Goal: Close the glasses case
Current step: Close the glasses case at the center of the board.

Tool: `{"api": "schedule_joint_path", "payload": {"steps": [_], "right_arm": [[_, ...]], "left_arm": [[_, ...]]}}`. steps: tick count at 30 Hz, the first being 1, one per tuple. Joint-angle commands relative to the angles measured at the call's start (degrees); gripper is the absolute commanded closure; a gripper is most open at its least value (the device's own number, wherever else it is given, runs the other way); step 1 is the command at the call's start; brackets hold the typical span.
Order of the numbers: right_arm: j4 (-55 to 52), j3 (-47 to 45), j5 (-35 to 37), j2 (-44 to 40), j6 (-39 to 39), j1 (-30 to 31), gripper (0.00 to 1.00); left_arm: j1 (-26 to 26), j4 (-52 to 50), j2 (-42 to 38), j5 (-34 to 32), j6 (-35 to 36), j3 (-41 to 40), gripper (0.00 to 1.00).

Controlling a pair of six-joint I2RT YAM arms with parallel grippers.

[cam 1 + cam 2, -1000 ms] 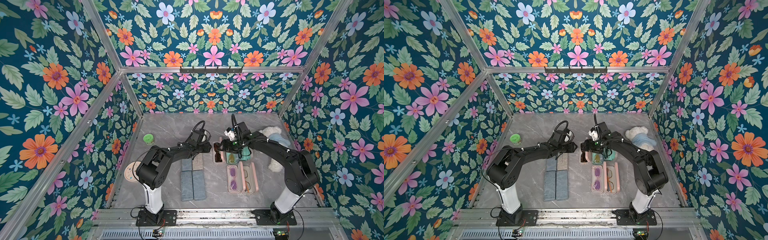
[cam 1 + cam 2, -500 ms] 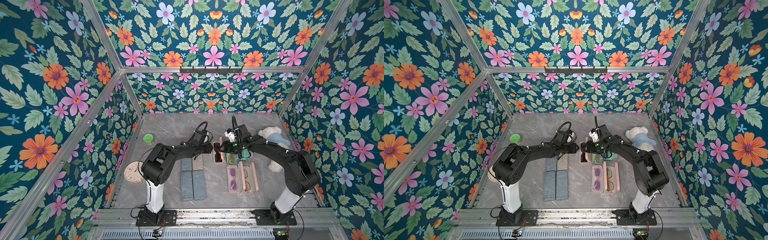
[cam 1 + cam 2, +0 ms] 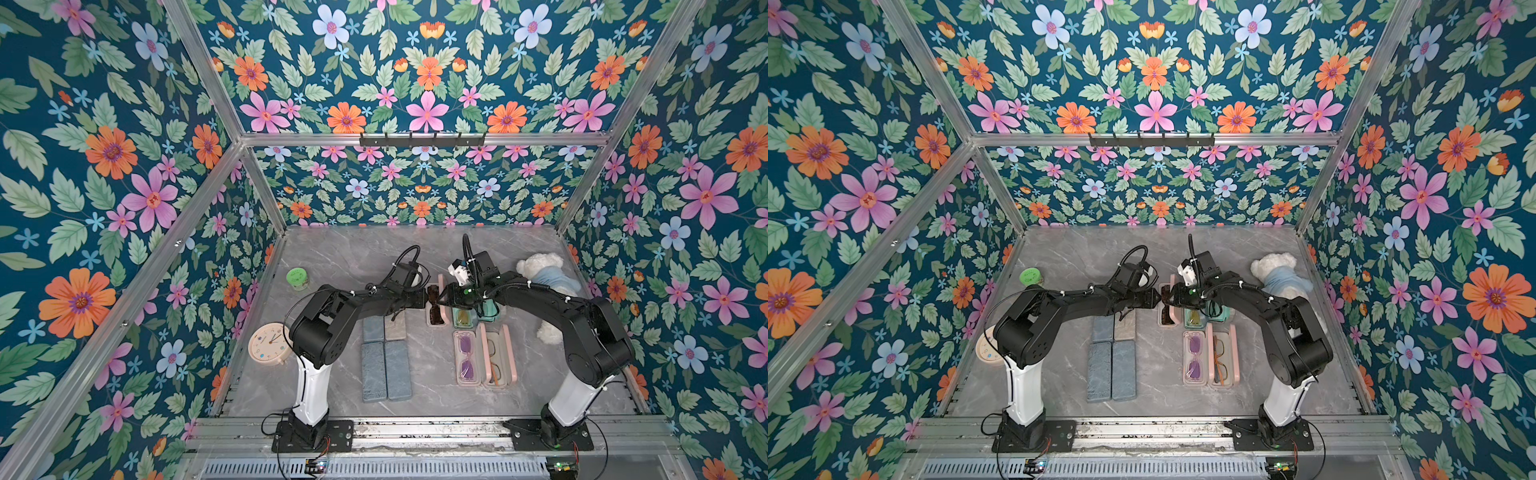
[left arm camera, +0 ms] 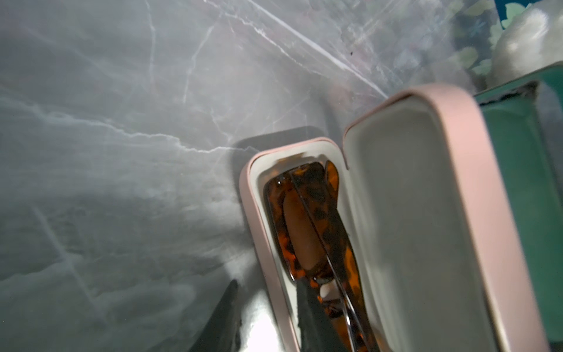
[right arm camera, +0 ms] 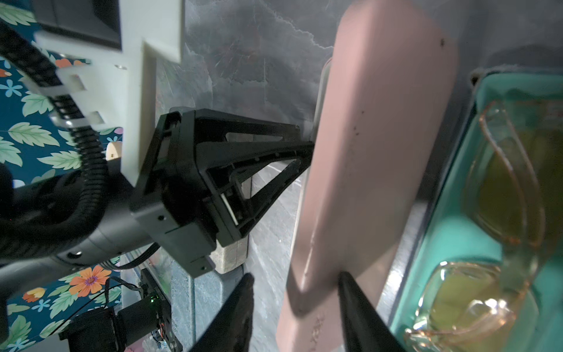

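One pink case: left gripper spread astride its wall, right gripper spread astride its lid. Beside both, three more open cases, four shut cases.

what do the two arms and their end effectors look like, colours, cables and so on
The left arm and right arm match: black links on a white lower column, bolted to a black base plate. Ribbed black cable conduit loops past a white wrist bracket. The left end effector and right end effector are black with long tapered fingers.
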Motion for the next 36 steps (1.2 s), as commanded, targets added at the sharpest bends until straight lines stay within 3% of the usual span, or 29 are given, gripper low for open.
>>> {"api": "schedule_joint_path", "payload": {"steps": [1,10,36], "right_arm": [[1.0,0.0,-0.7,0.4,0.1,0.3,0.54],[0.9,0.2,-0.6,1.3,-0.1,0.9,0.55],[0.8,0.7,-0.6,2.7,-0.4,1.6,0.57]], "left_arm": [[-0.1,-1.6,0.1,-1.5,1.2,0.5,0.72],[-0.4,-2.4,0.6,-2.2,1.3,0.6,0.82],[-0.8,-2.4,0.2,-2.4,1.4,0.1,0.9]]}}
